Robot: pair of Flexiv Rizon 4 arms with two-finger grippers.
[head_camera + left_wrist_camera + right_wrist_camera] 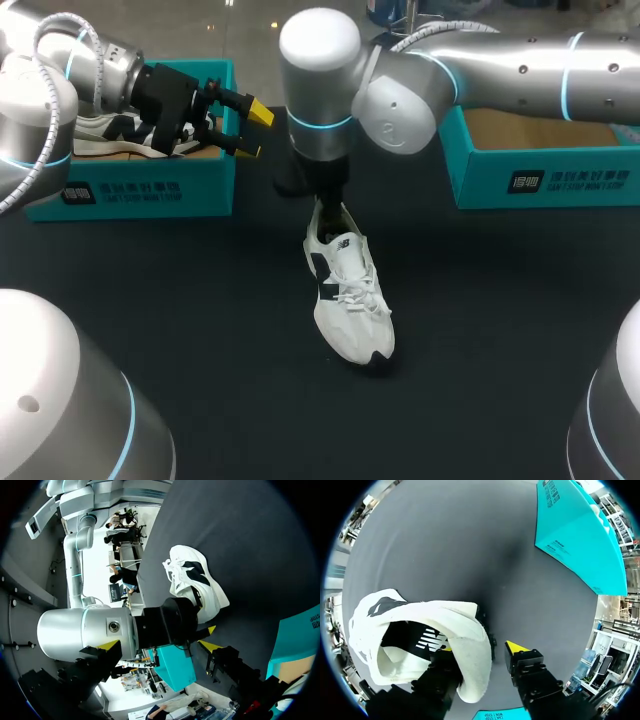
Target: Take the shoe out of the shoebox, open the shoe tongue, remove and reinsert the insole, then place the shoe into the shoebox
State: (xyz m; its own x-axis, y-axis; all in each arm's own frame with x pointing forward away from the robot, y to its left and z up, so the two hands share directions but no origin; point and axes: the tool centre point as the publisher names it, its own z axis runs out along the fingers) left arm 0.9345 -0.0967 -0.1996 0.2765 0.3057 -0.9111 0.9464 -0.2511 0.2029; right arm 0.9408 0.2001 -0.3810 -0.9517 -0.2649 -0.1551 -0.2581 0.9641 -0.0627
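Shoe (350,300) mid-table, toe toward the near edge. My right gripper (480,649) straddles the heel, jaws apart, one finger inside. Left gripper (250,130) gapes at the far-left box (130,190) edge. Thin heel hold: on a lift, the toe may swing or slip free.

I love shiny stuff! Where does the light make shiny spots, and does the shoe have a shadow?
Head view: bright glare on the right arm, barely any shadow around the shoe; right wrist view: a soft dark shadow on the table beyond the shoe's heel.
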